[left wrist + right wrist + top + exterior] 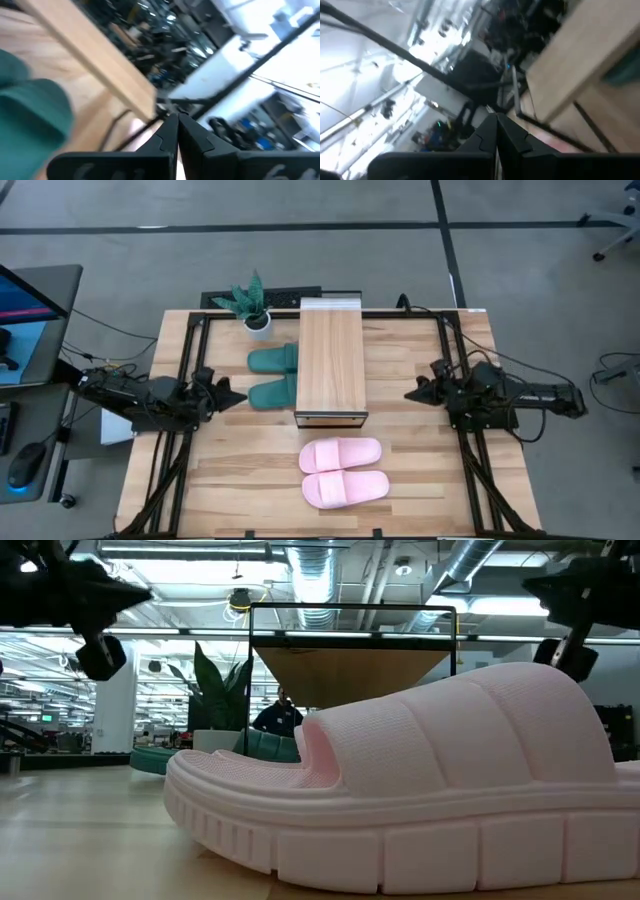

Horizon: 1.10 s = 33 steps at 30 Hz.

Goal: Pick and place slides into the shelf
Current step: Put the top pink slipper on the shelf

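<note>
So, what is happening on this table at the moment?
Nothing is being handled. The left gripper and the right gripper are both shut and empty, one on each side of the shelf. The green slides lie beside the shelf on its left, the pink slides in front of it. No slide is on the shelf.

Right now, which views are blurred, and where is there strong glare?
Both wrist views are smeared by blur; only the shut fingers look crisp. The low view has bright ceiling lights behind the pink slide. The high view is evenly lit and sharp.
</note>
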Available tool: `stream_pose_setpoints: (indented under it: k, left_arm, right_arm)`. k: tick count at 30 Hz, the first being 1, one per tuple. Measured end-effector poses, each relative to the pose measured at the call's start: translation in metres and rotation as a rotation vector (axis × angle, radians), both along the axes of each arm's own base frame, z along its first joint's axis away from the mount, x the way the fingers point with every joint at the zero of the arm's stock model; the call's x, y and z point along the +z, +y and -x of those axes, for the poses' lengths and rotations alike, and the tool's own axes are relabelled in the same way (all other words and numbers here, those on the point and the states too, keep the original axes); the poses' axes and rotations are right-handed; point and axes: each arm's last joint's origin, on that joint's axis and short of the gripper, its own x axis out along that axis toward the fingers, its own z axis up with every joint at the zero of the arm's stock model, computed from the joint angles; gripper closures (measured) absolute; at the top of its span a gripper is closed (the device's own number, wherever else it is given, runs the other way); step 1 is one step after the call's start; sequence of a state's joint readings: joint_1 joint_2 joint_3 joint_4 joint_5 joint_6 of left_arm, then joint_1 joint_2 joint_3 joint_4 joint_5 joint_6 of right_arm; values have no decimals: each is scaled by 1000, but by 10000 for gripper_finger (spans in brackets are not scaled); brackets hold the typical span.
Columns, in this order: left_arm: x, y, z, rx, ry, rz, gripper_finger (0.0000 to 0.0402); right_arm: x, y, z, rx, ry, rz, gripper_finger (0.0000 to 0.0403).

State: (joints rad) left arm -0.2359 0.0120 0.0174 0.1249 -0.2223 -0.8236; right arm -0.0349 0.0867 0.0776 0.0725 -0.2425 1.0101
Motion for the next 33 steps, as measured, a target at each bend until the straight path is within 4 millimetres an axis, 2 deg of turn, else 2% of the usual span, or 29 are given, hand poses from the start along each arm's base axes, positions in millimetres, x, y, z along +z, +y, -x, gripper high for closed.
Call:
stream_pose_setpoints:
  k: [8, 13, 20, 29, 33]
  left_arm:
    - [5, -6, 2, -153, -45, 70, 401]
    - [5, -12, 3, -184, -39, 112, 401]
    - [4, -15, 5, -120, -30, 126, 401]
    - [4, -19, 7, -112, -26, 137, 401]
    - [4, -20, 7, -133, -23, 144, 401]
  right_arm:
    - [-7, 17, -6, -18, 59, 146, 403]
    - [-20, 29, -6, 27, 221, 37, 403]
    - [-45, 45, -3, 4, 533, -114, 403]
    - [-61, 66, -8, -9, 700, -261, 399]
    - [-67, 74, -14, 6, 726, -284, 366]
